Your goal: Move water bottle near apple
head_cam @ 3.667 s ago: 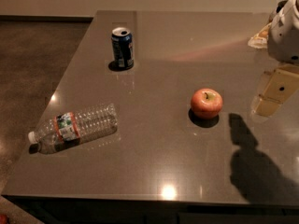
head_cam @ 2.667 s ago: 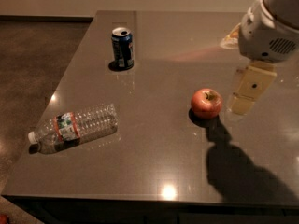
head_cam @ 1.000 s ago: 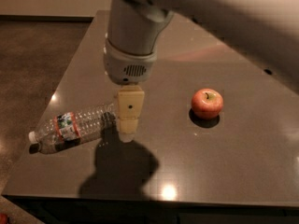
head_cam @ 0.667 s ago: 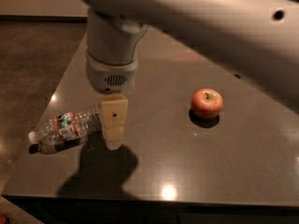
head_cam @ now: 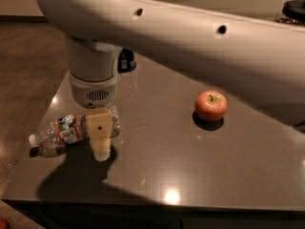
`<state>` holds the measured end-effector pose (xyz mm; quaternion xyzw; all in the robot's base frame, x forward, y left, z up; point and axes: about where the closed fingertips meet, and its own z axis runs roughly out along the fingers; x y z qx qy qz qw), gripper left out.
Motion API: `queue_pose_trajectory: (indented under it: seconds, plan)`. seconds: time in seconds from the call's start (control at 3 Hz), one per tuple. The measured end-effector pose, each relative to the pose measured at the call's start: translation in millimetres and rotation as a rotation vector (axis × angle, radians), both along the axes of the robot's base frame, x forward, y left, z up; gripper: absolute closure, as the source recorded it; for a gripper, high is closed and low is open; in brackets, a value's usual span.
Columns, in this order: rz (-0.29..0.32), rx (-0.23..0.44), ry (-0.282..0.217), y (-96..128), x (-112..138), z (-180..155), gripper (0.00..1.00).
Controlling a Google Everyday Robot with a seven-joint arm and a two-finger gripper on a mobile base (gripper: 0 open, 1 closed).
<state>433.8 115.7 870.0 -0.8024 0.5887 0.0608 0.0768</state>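
So the water bottle (head_cam: 64, 132) is lying on its side by the counter's (head_cam: 157, 175) left edge. Its white cap points out toward that edge, and its long axis runs roughly along the front edge. The gripper (head_cam: 100, 140) hangs in front of the bottle's bottom end, not its middle, so I'd guess it wants to close on the bottle right there. Can't tell if the claw is released or clenched. The apple (head_cam: 210, 105) sits well apart, toward the right edge.
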Motion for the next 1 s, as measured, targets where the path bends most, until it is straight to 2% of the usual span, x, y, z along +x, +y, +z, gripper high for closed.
queue_pose_trajectory:
  seconds: [0.33,0.67,1.0]
  plan:
    - [0.005,-0.020,0.013,8,2,-13,0.16]
    - [0.000,-0.031,0.026,9,7,-20,0.47]
    - [-0.007,-0.028,0.028,4,12,-19,0.70]
